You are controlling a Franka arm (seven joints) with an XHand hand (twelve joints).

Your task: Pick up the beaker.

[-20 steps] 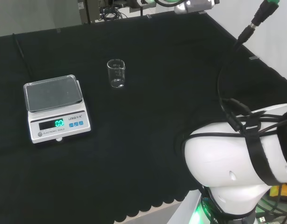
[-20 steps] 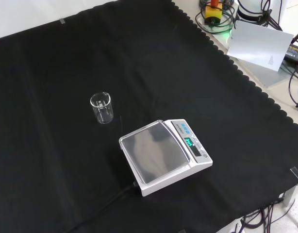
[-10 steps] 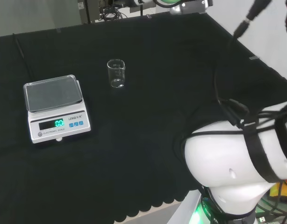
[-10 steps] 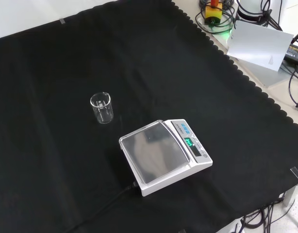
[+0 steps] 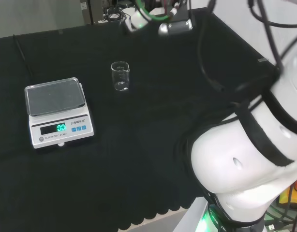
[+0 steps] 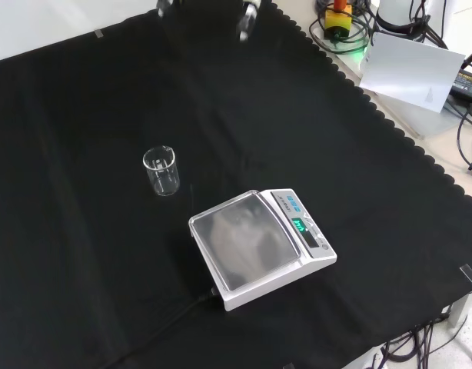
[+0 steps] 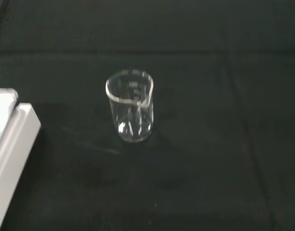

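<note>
The beaker (image 5: pixel 120 76) is a small clear glass vessel that stands upright and looks empty on the black cloth, right of the scale in the head view. In the front view the beaker (image 6: pixel 161 171) sits left of centre. The wrist view has the beaker (image 7: pixel 130 112) near its middle, some way off. A blurred part of the hand (image 6: pixel 247 15) enters at the front view's top edge, well beyond the beaker and apart from it. Its pose is too blurred to read.
A white scale (image 5: pixel 58 111) with a steel pan and a lit green display stands left of the beaker in the head view; the scale (image 6: pixel 260 246) is nearer in the front view. Its corner (image 7: pixel 10 149) edges into the wrist view. The arm's white links (image 5: pixel 250 159) fill the head view's right.
The arm has swung forward over the bench, and a blurred part of the hand has come into the front view's top. The beaker and scale have not moved.
</note>
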